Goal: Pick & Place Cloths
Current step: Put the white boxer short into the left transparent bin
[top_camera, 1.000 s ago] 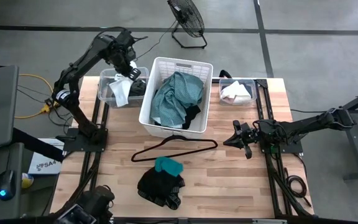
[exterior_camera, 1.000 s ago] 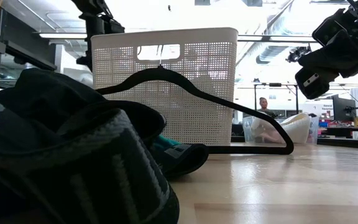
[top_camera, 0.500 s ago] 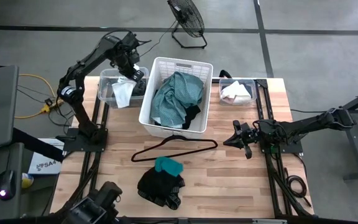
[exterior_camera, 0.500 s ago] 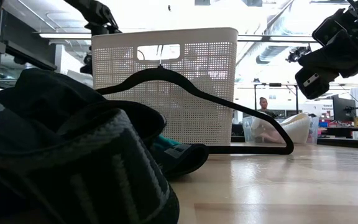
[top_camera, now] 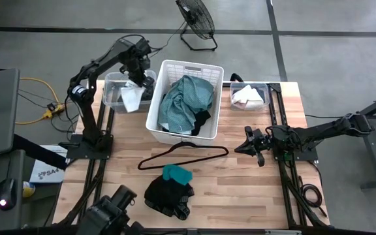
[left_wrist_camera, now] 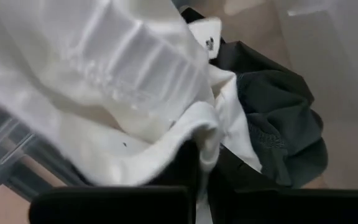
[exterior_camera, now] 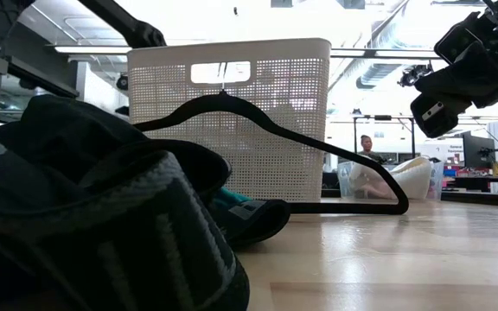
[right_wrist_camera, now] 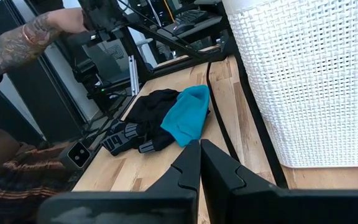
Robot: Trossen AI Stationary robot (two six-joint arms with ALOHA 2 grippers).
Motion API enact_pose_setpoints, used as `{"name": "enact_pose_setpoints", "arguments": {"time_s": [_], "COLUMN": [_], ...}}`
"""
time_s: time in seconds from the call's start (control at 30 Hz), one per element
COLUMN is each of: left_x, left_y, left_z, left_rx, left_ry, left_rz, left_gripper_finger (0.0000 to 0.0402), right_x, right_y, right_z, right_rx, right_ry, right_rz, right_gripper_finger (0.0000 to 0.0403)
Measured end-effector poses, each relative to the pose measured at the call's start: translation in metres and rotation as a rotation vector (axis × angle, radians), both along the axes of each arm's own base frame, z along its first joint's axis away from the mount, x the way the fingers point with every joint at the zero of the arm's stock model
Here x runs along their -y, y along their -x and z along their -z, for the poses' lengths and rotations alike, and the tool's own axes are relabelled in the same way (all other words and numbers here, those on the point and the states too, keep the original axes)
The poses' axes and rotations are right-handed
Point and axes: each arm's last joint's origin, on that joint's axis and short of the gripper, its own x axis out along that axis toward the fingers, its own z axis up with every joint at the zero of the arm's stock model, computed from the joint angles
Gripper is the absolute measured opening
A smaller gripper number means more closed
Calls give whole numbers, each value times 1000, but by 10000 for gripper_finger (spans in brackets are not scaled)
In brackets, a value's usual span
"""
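Left gripper [top_camera: 136, 77] poised high over the clear bin [top_camera: 111, 98] at the far left of the desk [top_camera: 240, 189], fingers [left_wrist_camera: 194, 158] clamped together on a fold of the white cloth [top_camera: 130, 98]. Most of that cloth hanging below the fingers, its long axis near vertical, lower end trailing into the bin just beside a dark grey garment [left_wrist_camera: 278, 124] lying on the bin floor. Directly right of the lifted cloth, touching the bin's right side: the white laundry basket [top_camera: 175, 130], already loaded with a large teal-green garment [top_camera: 187, 103] and a bit of black. Judged from this layout, a release of the cloth into the clear bin just below, with no carry to the basket. Right gripper [top_camera: 250, 145] low over the right side of the desk, well apart from the bin, fingers [right_wrist_camera: 188, 168] pressed together on nothing, pointing left toward the small bright teal piece [top_camera: 177, 173] and the black bundle [top_camera: 168, 196] at the near centre. Thin black hanger [top_camera: 183, 155] propped up against the basket's near side. Second clear bin [top_camera: 266, 104] with a pale cloth [top_camera: 248, 96] at the far right. Left arm plainly the nearer one for the bin and basket work.
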Motion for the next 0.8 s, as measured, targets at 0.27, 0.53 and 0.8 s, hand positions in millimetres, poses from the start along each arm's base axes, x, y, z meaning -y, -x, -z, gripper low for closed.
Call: {"name": "enact_pose_setpoints", "arguments": {"time_s": [0.27, 0.53, 0.8], "left_x": [-8, -14, -14], "left_y": [-5, -9, -9], "left_z": [16, 21, 21], "left_rx": [-22, -4, -5], "left_ry": [33, 4, 2], "left_rz": [12, 22, 55], "left_gripper_finger": [8, 7, 15], "right_x": [0, 0, 0], "right_y": [0, 0, 0], "right_z": [0, 0, 0], "right_rx": [0, 0, 0], "right_ry": [0, 0, 0], "right_rz": [0, 0, 0], "right_gripper_finger": [3, 3, 3]}}
